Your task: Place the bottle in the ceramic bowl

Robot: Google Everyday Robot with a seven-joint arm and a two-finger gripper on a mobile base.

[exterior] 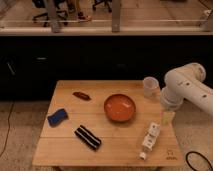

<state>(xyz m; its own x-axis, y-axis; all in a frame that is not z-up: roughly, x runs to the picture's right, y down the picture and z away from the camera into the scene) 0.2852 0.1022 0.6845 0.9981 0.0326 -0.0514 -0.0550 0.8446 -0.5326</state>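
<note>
Right of ceramic bowl (120, 108): tool (167, 119), bottle (149, 138).

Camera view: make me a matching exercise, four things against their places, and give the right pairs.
Things:
1. bottle
2. ceramic bowl
3. cup
4. gripper

Places:
A. middle of the table
B. hanging by the table's picture-right edge, between cup and bottle
C. lying on its side near the front picture-right corner
D. upright at the back, picture-right

Pairs: 1-C, 2-A, 3-D, 4-B
</note>
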